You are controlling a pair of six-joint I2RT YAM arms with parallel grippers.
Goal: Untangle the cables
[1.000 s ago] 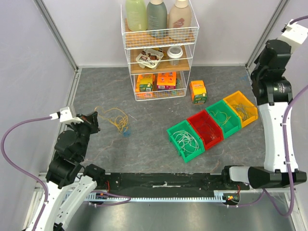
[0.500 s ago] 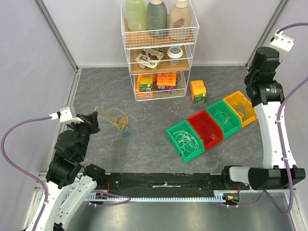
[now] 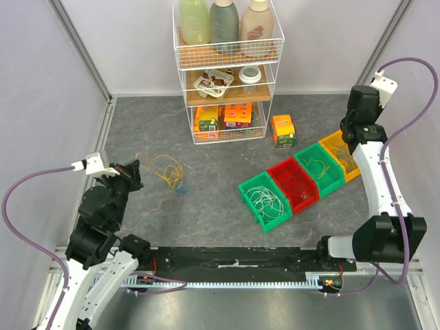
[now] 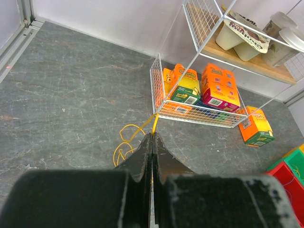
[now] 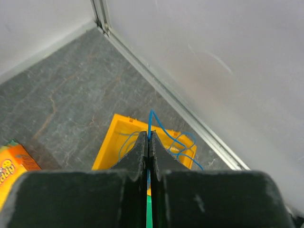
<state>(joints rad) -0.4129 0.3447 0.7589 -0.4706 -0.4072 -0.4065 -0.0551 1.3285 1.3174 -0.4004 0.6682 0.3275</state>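
A loose tangle of thin yellow cables point(image 3: 165, 170) lies on the grey floor left of centre, with a small blue piece point(image 3: 180, 188) at its lower right. My left gripper point(image 3: 132, 173) sits at the tangle's left edge. In the left wrist view the left gripper point(image 4: 152, 135) is shut on a yellow cable point(image 4: 155, 123), whose loops point(image 4: 124, 142) lie to the left. My right gripper point(image 3: 346, 132) hovers over the yellow bin point(image 3: 359, 165). In the right wrist view the right gripper point(image 5: 148, 134) is shut on a blue cable point(image 5: 183, 141) that trails into the yellow bin point(image 5: 111, 147).
Four bins stand in a diagonal row: green point(image 3: 249, 199) with white wires, red point(image 3: 283, 184), green point(image 3: 307, 168), yellow. A wire shelf rack point(image 3: 227, 82) with bottles and boxes stands at the back. An orange box point(image 3: 282, 130) sits beside it. Walls close in on both sides.
My right arm has swung down and to the left, bringing its gripper with the blue cable over the yellow bin. The left arm and the yellow tangle have not moved.
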